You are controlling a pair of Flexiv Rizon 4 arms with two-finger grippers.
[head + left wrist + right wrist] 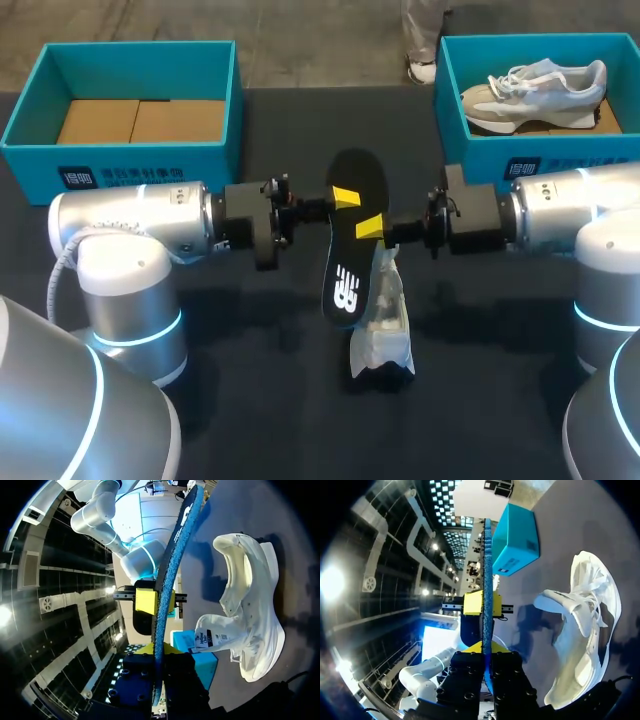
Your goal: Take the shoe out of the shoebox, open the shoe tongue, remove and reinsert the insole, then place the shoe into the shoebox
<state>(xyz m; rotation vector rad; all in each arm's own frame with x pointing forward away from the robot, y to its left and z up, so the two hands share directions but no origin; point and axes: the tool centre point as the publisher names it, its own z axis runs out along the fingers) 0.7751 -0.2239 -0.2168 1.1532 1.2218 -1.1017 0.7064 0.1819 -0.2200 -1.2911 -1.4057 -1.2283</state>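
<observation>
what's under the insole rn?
A white shoe lies on the table below the raised insole. In the head view the insole covers its far end; the left wrist view shows its tongue folded out.

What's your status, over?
Left gripper and right gripper both shut on black foam insole, held mid-air. White mesh sneaker on table beneath. Nothing in the way.

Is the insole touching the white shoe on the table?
Apart. In the left wrist view the insole stands edge-on, with bare dark table showing between it and the shoe.
</observation>
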